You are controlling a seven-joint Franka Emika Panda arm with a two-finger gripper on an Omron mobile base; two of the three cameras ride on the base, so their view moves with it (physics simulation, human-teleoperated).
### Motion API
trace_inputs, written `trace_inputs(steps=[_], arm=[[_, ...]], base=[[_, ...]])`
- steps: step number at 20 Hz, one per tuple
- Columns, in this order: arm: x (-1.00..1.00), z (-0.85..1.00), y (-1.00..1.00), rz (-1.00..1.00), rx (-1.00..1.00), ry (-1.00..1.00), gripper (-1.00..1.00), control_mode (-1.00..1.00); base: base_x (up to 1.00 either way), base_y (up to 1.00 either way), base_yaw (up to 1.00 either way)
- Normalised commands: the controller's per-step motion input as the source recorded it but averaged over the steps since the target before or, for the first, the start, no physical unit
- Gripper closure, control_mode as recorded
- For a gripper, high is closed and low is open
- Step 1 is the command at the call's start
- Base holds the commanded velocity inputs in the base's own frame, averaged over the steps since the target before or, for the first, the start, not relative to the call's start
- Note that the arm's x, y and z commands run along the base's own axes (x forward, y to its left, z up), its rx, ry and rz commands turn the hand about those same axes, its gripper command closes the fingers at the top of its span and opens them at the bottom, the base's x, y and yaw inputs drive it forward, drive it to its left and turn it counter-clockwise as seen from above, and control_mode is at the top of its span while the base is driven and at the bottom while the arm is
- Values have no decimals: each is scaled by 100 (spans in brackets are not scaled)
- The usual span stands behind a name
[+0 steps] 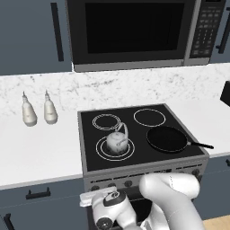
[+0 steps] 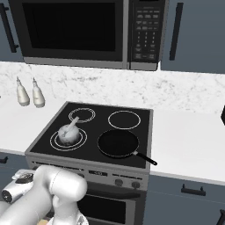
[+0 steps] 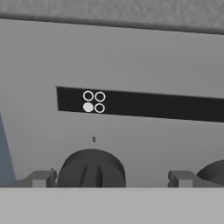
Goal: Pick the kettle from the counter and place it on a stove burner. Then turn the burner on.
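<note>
Kettle parked on stove burner, knob dead ahead between wide-open, empty gripper tips, nearer the left one.

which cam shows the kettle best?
Left base view: the kettle sits near frame centre on the front-left burner, handle and body clear. Right base view shows it further left. Hand view faces the stove's front panel, a knob between the open gripper's tips.
</note>
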Motion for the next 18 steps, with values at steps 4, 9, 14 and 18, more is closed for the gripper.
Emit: trace_inputs(steps=[4,9,14,18], arm=[[-9,-10,7,0,0,0,-100,-100],[-19,0,3,1,0,0,-100,-100],[-3,0,4,2,0,0,-100,-100],[3,0,3,1,0,0,-100,-100]], base=[[0,0,0],[0,0,0],[0,0,0],[0,0,0]])
